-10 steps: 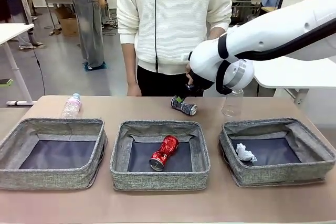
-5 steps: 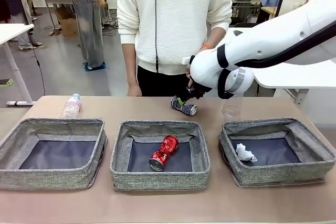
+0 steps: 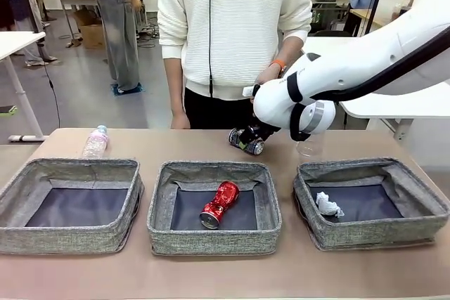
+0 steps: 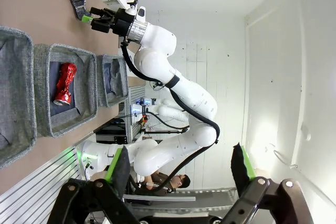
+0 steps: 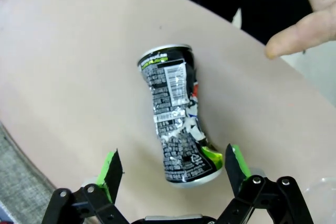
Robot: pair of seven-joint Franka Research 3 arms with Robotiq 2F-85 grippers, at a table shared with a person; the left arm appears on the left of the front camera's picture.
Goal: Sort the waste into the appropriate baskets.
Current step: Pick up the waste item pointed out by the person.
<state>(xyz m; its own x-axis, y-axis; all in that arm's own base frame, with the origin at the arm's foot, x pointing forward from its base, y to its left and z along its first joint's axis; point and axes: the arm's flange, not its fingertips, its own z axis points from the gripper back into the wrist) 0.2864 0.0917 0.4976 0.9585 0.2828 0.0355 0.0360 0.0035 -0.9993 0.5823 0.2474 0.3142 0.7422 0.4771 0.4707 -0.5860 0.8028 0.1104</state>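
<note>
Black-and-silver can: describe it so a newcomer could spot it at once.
On the brown table, look past the middle basket toward the person. The black-and-silver can lies on its side there, one end between the open fingers of the right gripper. Unlike the red can inside the basket, it is dark with printed text.

red can (image 4: pixel 65 83) in middle basket (image 4: pixel 41 98), left gripper (image 4: pixel 180 162) spread wide

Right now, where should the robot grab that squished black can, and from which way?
At its pinched middle, coming down from above. The crushed black-and-silver can lies on its side on the table, narrowest at the waist, so a finger fits on each long side. The open right end effector hangs over one end of it; probably shift toward the middle first.
</note>
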